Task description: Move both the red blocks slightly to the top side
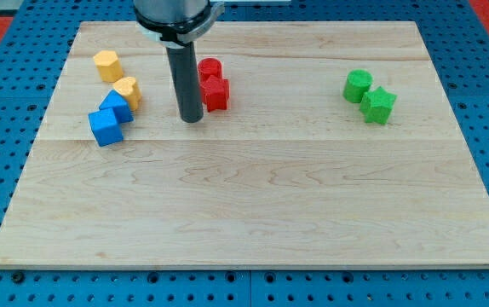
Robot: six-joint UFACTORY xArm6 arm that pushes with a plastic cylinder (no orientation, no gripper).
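Two red blocks sit together near the view's top middle: a red cylinder (209, 69) and, touching it just below, a red star-shaped block (215, 93). My tip (192, 118) rests on the board just left of and slightly below the red star block, a small gap apart from it. The dark rod rises from the tip to the top edge of the view.
At the view's left lie a yellow hexagon block (106, 65), a yellow heart-shaped block (128, 90), and two blue blocks (116, 106) (105, 127). At the right are a green cylinder (357, 85) and a green star-shaped block (378, 105). The wooden board (253, 213) sits on blue pegboard.
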